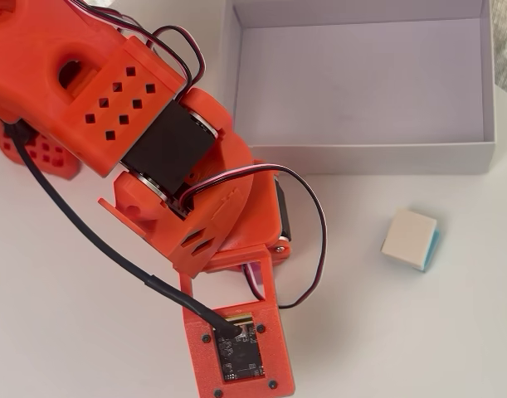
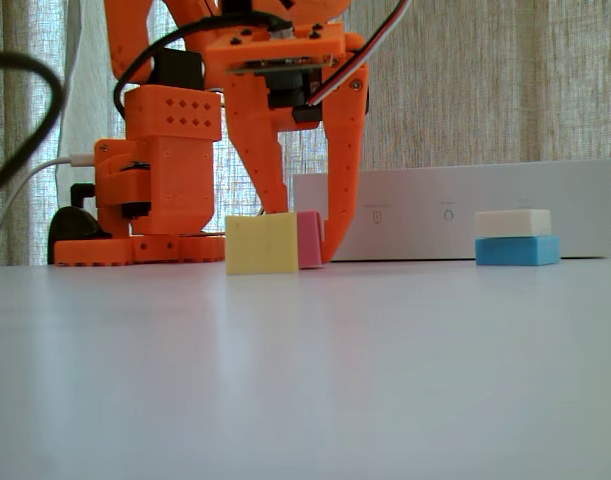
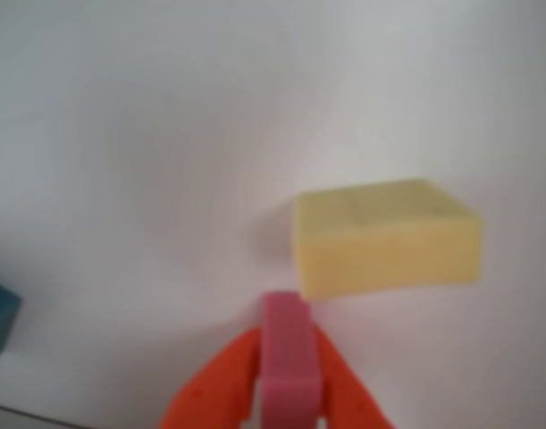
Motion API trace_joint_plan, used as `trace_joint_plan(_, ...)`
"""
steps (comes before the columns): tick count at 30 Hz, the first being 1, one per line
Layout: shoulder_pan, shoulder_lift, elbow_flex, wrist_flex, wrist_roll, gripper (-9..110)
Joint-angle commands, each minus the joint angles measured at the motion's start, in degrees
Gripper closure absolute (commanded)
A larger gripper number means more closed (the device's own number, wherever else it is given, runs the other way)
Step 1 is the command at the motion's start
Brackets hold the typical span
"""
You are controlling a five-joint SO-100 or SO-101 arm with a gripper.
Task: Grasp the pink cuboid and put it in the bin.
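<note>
A plain white tabletop fills the foreground of the fixed view, smooth and faintly glossy. Behind it hangs a beige woven curtain, with daylight glowing through from a window behind it.

Wrist view: yellow block sits just beside the pink cuboid at about 1 o'clock, crowding that side; gripper fingers flank the cuboid at left and right. Bare table from 10 to 12 o'clock. Overhead view: cream-and-teal cube stands alone at 3 o'clock of the arm, with open table between it and the bin wall at 1 o'clock. Bin floor bare.
</note>
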Motion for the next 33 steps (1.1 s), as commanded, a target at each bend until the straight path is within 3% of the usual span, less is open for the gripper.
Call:
trace_joint_plan(1,-0.62,0.62,-1.41,0.18,0.09,110)
trace_joint_plan(9,-1.41,11.78,-15.82,11.43,5.36,110)
trace_joint_plan(15,-9.58,14.68,-39.90,25.84,25.93,110)
trace_joint_plan(19,-19.16,15.03,-47.46,33.49,37.35,110)
trace_joint_plan(25,-32.87,16.35,-41.48,35.33,38.85,110)
trace_joint_plan(29,-34.98,18.81,-29.71,27.86,38.50,110)
trace_joint_plan(31,-36.47,20.92,-22.06,22.94,33.49,110)
trace_joint_plan(32,-36.91,22.68,-17.31,20.39,30.23,109)
trace_joint_plan(33,-37.00,24.52,-13.10,18.28,29.62,99)
